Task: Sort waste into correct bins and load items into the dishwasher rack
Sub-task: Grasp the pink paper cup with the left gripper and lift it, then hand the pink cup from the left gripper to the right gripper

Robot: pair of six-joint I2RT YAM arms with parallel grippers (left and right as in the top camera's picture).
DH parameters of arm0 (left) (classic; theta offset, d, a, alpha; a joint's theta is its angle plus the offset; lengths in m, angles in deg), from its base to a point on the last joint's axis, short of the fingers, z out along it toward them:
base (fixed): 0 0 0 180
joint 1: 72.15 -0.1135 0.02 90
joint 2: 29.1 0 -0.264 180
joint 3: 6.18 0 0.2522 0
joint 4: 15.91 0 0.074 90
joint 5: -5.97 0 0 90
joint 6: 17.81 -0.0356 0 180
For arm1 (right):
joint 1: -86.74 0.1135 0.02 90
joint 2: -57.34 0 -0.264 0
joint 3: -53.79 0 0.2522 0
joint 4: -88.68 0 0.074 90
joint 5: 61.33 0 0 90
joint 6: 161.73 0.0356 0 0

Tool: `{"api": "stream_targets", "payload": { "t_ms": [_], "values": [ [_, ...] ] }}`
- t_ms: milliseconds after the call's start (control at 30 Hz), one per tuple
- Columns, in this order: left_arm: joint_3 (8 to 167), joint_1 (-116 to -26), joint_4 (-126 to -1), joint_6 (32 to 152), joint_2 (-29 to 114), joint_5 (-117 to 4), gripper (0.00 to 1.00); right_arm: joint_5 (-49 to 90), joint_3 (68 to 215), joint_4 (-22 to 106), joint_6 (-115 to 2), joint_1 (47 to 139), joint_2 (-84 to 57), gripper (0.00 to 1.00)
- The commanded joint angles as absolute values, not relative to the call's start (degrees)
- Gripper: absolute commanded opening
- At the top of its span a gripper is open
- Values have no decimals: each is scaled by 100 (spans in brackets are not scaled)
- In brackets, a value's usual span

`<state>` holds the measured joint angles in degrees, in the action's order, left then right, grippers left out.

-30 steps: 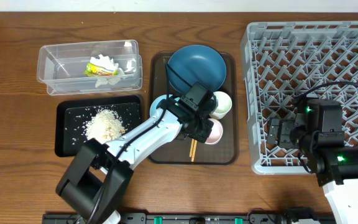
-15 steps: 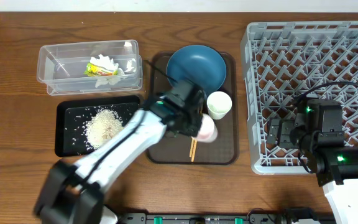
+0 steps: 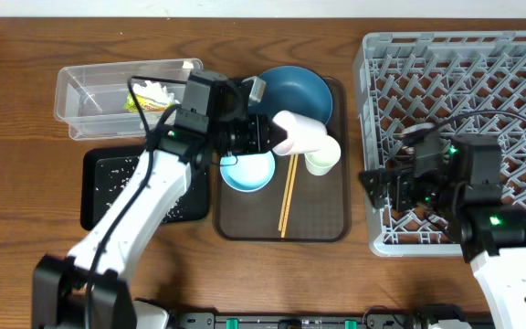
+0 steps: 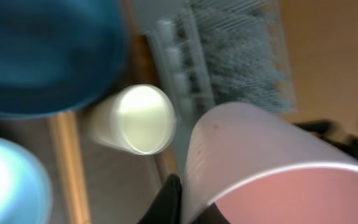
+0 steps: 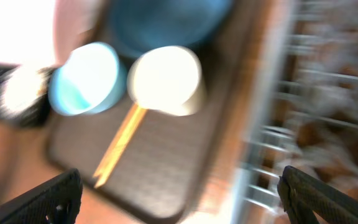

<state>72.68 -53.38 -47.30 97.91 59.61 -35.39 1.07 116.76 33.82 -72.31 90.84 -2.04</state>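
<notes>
My left gripper is shut on a white cup and holds it on its side above the brown tray; in the left wrist view the cup fills the lower right, with a jaw on its rim. The second white cup, the pale blue bowl, the chopsticks and the dark blue dish sit on the tray. My right gripper is open and empty at the left edge of the grey rack.
The brown serving tray lies between the bins and the rack. The clear tub holds the wrapper and tissue. The black tray lies below it, partly under my left arm, with a few rice specks showing.
My left gripper has lifted the cup off the tray and swung up and left, uncovering the bowl and chopsticks. My right gripper has moved left to the rack's edge.
</notes>
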Motion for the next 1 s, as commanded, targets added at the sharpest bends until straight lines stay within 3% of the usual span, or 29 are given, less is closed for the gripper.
{"api": "stream_targets", "payload": {
  "t_ms": [0,200,533,967],
  "values": [
    [7345,-5454,-4409,9918,6339,-1393,6,-1796,11779,3336,-8276,9054,-525,99],
    [7345,-5461,-4354,9933,6885,-800,6,-2957,11779,3403,-9115,9056,-1104,99],
    [7345,-5461,-4201,9933,7132,-86,6,-2970,11779,4514,-9129,9058,-1659,99],
    [7345,-5456,-4195,10031,7132,-66,6,-4120,11779,5742,-9131,9303,-1775,97]
  ]
}}
